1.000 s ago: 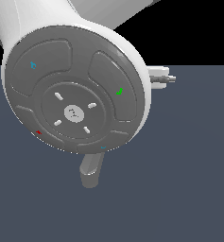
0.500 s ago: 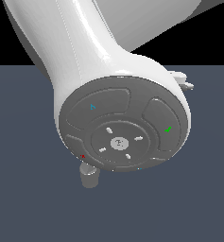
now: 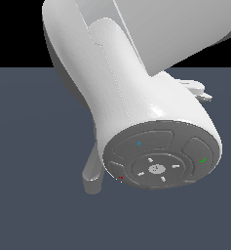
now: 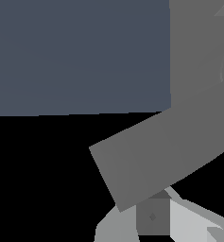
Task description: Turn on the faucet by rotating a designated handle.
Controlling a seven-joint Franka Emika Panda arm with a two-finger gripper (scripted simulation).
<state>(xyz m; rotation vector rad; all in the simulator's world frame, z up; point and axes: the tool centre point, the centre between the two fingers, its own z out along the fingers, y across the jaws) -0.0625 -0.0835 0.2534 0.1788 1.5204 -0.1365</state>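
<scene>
Grey: one faucet point(image 4: 198, 94), one handle point(image 4: 156, 156), one gripper point(image 4: 153, 222).

No readable text, labels or numbers anywhere.

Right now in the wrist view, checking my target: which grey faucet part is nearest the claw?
The slanted flat bar, likely the handle: its free end sits right by the claw. The broad upright slab it joins lies farther off.

Bare simulator scene: flat slate-blue floor point(image 3: 34, 146), black void background point(image 3: 14, 34)
</scene>
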